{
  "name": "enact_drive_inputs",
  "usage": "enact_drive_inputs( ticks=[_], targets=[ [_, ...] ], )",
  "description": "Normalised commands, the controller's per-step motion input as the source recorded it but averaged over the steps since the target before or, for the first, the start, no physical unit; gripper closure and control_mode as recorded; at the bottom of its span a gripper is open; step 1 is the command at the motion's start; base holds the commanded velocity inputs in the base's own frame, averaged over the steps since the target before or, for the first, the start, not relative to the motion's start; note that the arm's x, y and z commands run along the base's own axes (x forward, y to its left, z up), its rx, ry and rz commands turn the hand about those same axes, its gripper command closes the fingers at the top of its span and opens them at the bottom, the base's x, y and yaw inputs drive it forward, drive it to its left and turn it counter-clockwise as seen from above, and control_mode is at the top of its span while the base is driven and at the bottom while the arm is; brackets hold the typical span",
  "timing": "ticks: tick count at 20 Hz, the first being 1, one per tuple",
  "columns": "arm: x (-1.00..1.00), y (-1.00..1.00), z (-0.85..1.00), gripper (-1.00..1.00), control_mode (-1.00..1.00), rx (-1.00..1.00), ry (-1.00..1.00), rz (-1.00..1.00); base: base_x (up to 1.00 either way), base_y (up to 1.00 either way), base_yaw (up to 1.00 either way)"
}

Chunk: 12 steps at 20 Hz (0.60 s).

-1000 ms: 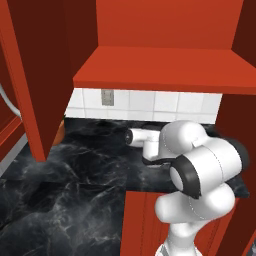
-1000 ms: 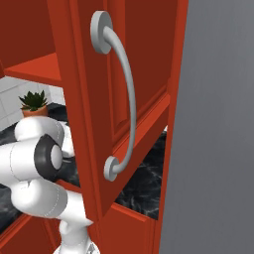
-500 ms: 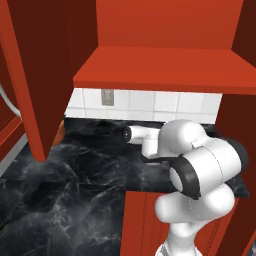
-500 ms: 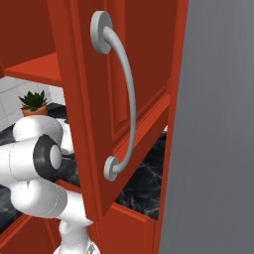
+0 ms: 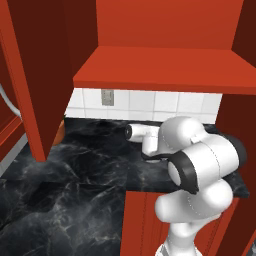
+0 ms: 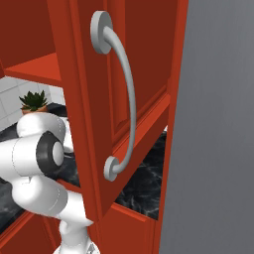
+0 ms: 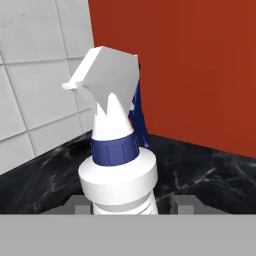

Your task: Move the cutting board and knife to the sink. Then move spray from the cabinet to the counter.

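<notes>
The spray [image 7: 117, 145], a white bottle with a dark blue collar and a white pointed nozzle, stands upright right in front of the hand camera. My gripper [image 7: 132, 202] is shut on its body, with a dark fingertip on each side. Its base is hidden, so I cannot tell whether it rests on the counter [image 7: 45, 175]. Behind it are white wall tiles and a red panel. In the left base view my arm reaches under the red shelf of the cabinet [image 5: 160, 70], low over the black marble counter [image 5: 90, 165]. The cabinet door [image 6: 94, 124] hangs open.
The door's grey curved handle [image 6: 126, 94] is close on the right. A potted plant [image 6: 33, 101] stands at the tiled back wall, which has an outlet [image 5: 106, 96]. A thin grey door handle [image 5: 9, 100] shows at the far left. Red cabinet uprights [image 5: 27, 90] flank the space.
My wrist has shifted slightly to the left under the shelf. The grip on the spray is unchanged.
</notes>
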Motion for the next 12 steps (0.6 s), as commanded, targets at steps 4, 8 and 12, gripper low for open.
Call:
enact_drive_inputs(
  ticks=[4, 8, 12],
  targets=[
    [-0.01, 0.06, -0.75, 1.0, -1.0, 0.01, -0.28, -0.14, 0.0, 0.0, 0.0],
    [-0.11, 0.06, -0.72, 1.0, -1.0, 0.01, -0.33, -0.12, 0.0, 0.0, 0.0],
    [-0.13, 0.06, -0.71, 1.0, -1.0, 0.01, -0.38, -0.1, 0.0, 0.0, 0.0]
  ],
)
